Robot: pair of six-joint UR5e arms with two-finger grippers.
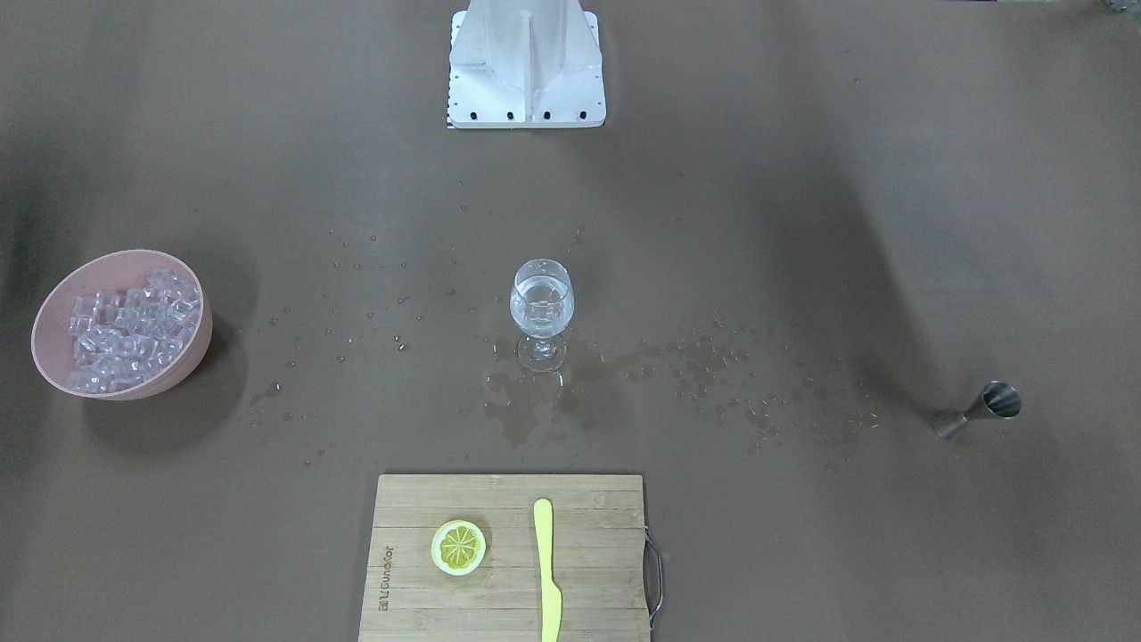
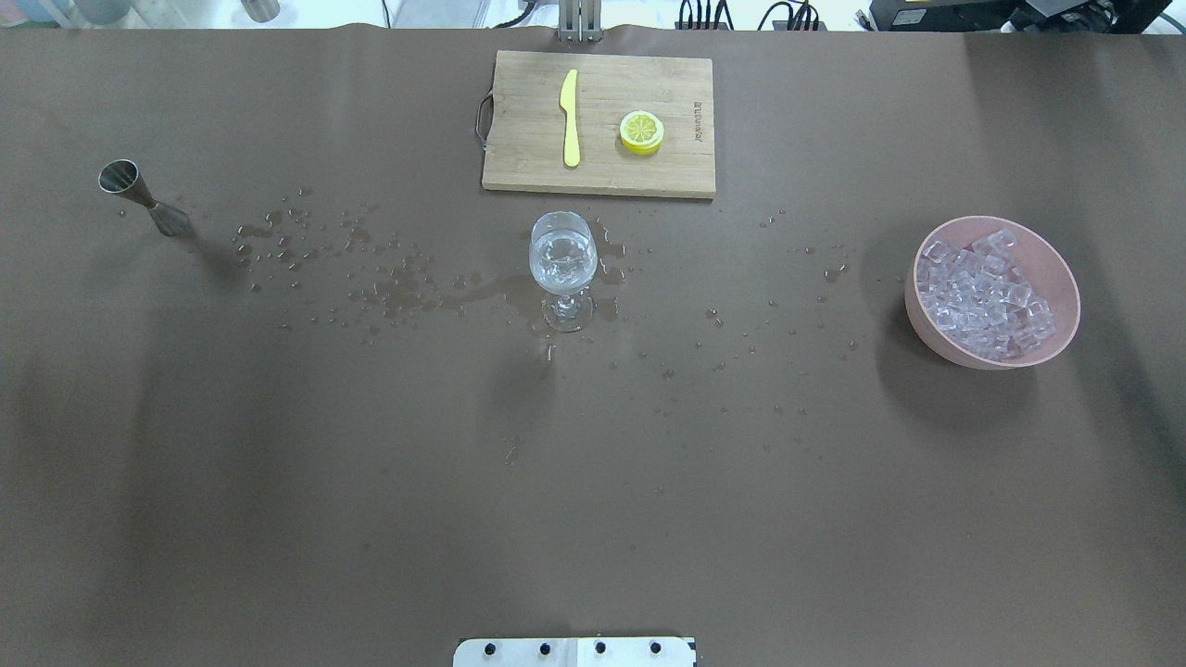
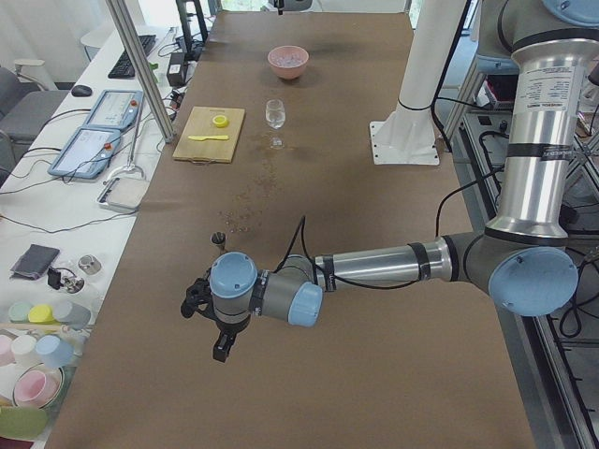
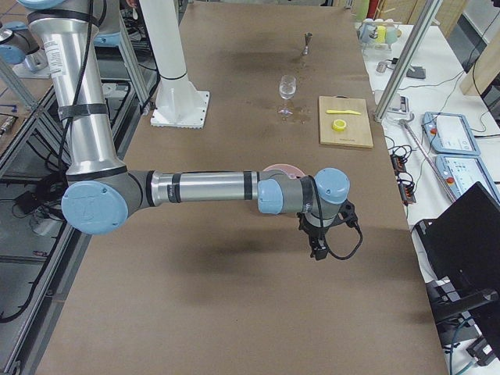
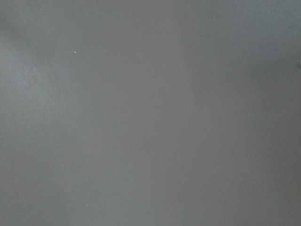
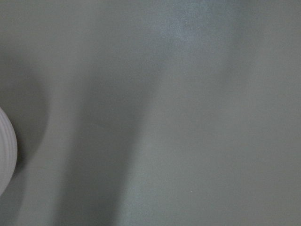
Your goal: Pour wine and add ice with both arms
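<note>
- Front-facing: the wine glass (image 1: 541, 312) stands upright at the middle of the counter (image 1: 802, 178) and holds the wine (image 1: 540, 303). A puddle (image 1: 526, 406) and scattered droplets wet the surface around its foot.
- The ice (image 1: 132, 328) fills the pink bowl (image 1: 183, 370), well off to the glass's robot-right. A steel jigger (image 1: 979, 411) stands well off to its robot-left.
- Overhead: beyond the glass, away from the robot's base, a cutting board (image 2: 528, 111) carries a lemon slice (image 2: 641, 132) and a yellow knife (image 2: 570, 116).
- Left side: the left arm (image 3: 374, 267) reaches low over bare counter, well apart from the glass. I cannot tell whether the left fingers (image 3: 222, 348) are spread or together.
- Right side: the right arm (image 4: 211, 187) stretches out low, well apart from the glass. The right fingers (image 4: 318, 248) point downward, and I cannot tell their state either.
- Wrist views: the left shows only bare counter. The right adds a pale curved edge (image 6: 5, 155) at its left border.
</note>
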